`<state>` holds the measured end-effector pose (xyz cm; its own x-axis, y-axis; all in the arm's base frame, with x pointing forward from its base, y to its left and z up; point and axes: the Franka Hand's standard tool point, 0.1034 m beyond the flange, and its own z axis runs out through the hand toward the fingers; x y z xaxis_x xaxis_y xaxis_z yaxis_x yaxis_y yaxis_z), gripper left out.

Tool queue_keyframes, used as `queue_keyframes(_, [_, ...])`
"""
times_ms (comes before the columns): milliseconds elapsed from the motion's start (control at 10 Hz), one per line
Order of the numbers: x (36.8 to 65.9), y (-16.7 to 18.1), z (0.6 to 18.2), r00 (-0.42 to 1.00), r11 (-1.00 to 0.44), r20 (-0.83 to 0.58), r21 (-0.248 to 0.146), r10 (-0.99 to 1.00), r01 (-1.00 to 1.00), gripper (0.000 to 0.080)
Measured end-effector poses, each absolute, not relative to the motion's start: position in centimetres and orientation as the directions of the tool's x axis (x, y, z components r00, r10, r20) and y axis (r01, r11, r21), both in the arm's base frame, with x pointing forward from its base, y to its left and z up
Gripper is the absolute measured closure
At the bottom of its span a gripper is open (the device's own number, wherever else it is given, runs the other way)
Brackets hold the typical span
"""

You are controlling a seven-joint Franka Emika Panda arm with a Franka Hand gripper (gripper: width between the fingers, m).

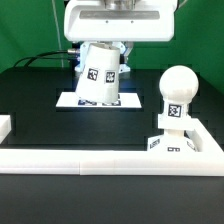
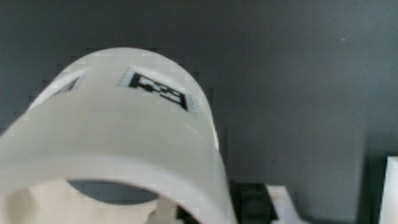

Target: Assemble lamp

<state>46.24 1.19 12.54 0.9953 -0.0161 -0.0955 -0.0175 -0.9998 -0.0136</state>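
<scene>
Dark table, green backdrop, white rail along the near edge. We see the shade lifted and tilted above the marker board, held under the gripper; whether the fingers pinch its wall we cannot tell. Bulb stands in the base at the exterior view's right. We judge the shade light, stiff, slick; grip at its rim wall.

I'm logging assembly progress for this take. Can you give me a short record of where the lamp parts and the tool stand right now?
shade: lifted off the table, tilted, held at the tool
bulb: upright on the base
base: against the white rail, exterior view's right
marker board: flat under the shade
shade on lamp: not yet
</scene>
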Motion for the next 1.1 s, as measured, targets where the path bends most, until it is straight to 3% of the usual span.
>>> queue_keyframes(400, [46.7,2.4,13.3,0.995,-1.000,-0.100,-0.022,-0.005,-0.007,0.0755])
queue_keyframes(1100, [53.7,7.7,21.4,0.992,-0.994,-0.112,-0.083,-0.060,-0.070,0.0755])
